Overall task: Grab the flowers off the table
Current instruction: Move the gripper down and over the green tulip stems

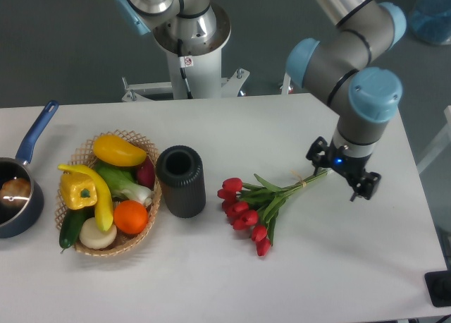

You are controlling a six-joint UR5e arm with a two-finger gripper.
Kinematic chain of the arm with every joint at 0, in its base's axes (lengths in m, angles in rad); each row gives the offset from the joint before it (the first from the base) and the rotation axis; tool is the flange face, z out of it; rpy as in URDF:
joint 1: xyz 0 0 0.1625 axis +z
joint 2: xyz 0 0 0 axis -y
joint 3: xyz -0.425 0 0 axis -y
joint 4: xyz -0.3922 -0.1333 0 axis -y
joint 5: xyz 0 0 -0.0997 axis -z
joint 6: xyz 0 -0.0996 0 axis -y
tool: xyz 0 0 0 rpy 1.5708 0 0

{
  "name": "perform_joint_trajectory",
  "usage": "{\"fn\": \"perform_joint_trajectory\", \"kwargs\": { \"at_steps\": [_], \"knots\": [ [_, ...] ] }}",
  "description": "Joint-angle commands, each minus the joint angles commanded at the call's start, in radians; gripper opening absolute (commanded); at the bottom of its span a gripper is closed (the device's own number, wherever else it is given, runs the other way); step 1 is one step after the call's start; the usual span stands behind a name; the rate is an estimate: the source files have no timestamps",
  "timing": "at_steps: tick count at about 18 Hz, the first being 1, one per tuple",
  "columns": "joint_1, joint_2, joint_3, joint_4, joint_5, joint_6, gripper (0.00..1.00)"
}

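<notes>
Fixed camera: flowers (252,204) lying flat on the white table (338,266), right of centre, red heads toward the near left, pale stems running up to the far right. Gripper (341,175) poised over the stem ends, fingers spread apart, closed on nothing. Just left of the blooms, an upright black cylinder (181,180). Farther left, a wicker basket (132,242) heaped with produce. At the left edge, a blue-handled saucepan (18,189). Behind the table, a second robot base (189,37).
</notes>
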Motion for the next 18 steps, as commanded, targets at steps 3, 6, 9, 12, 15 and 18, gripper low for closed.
{"fn": "perform_joint_trajectory", "kwargs": {
  "at_steps": [3,6,9,12,15,18],
  "knots": [
    [-0.009,0.002,-0.019,0.002,-0.024,0.005,1.0],
    [-0.028,0.0,-0.023,-0.001,-0.026,0.021,1.0],
    [-0.029,-0.003,-0.051,-0.004,-0.021,0.116,1.0],
    [-0.02,-0.006,-0.08,-0.004,-0.025,0.161,1.0],
    [-0.021,-0.012,-0.106,-0.006,-0.023,0.17,1.0],
    [-0.031,-0.047,-0.106,-0.003,-0.023,0.164,1.0]
  ]
}}
